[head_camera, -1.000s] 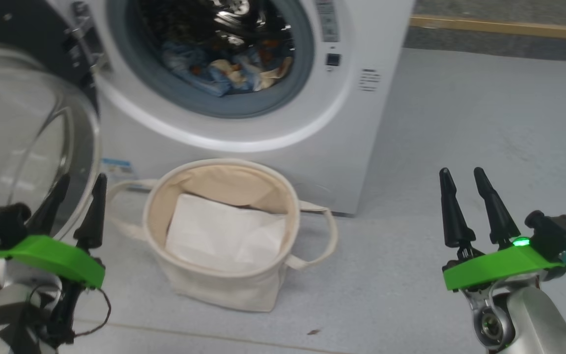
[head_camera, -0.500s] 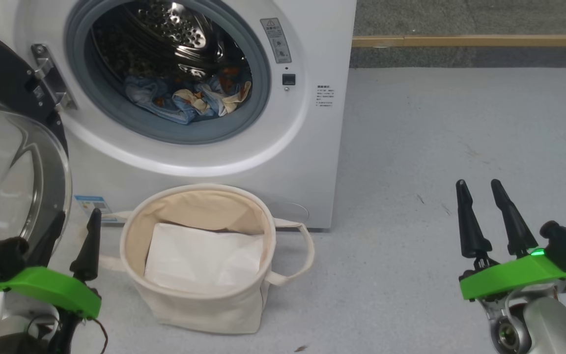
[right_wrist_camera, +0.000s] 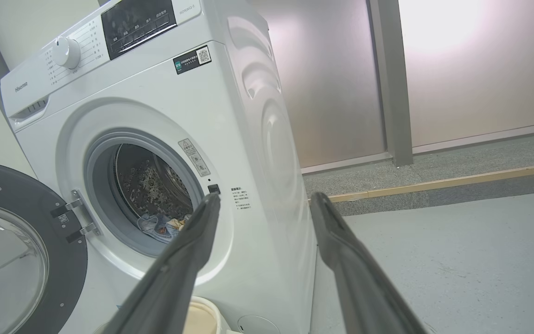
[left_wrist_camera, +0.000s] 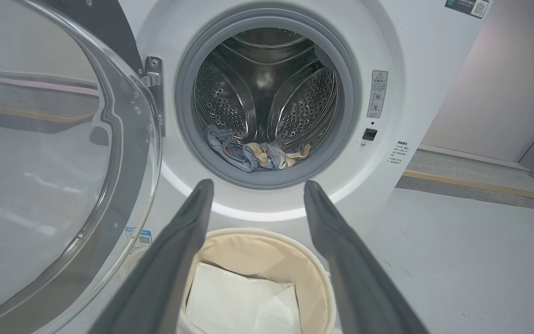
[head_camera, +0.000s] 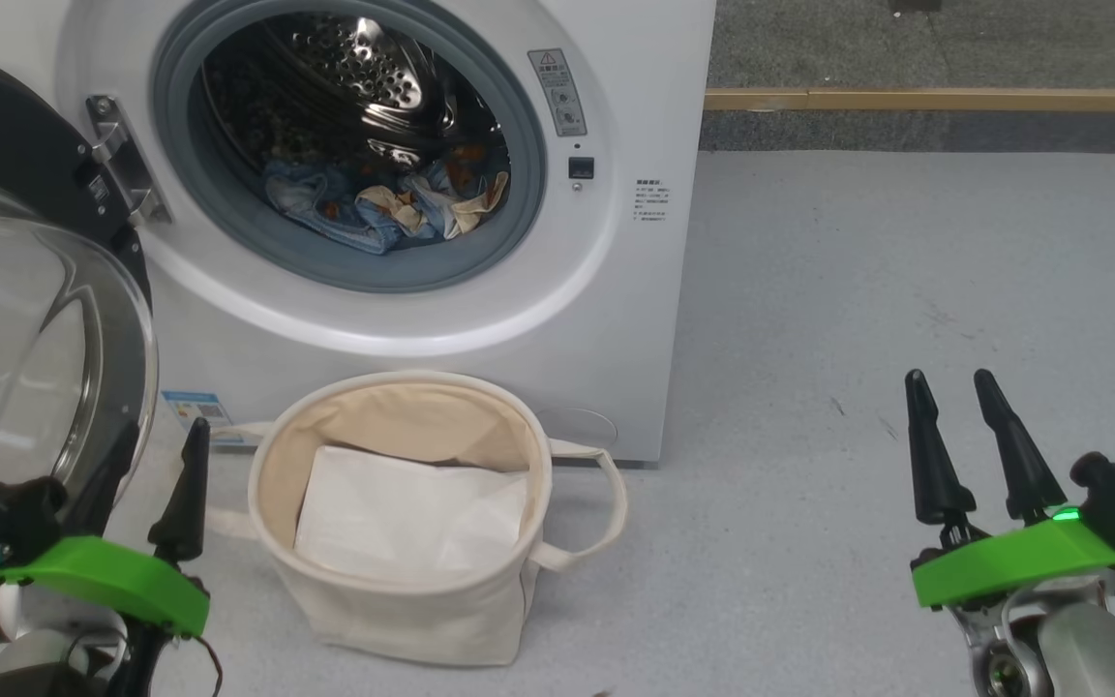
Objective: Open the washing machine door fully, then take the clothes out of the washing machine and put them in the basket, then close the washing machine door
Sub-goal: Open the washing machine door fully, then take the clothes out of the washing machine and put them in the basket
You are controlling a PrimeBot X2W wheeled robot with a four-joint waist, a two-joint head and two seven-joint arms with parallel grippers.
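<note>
On grey floor (head_camera: pixel 858 290), basket (head_camera: pixel 403 624) holds white sheet (head_camera: pixel 403 518); drum (head_camera: pixel 364 77) holds clothes (head_camera: pixel 374 208).

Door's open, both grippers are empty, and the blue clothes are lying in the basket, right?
No: the clothes lie inside the washing machine, per the head view; the basket holds a white folded sheet. The door is open, and the left gripper and right gripper are empty.
</note>
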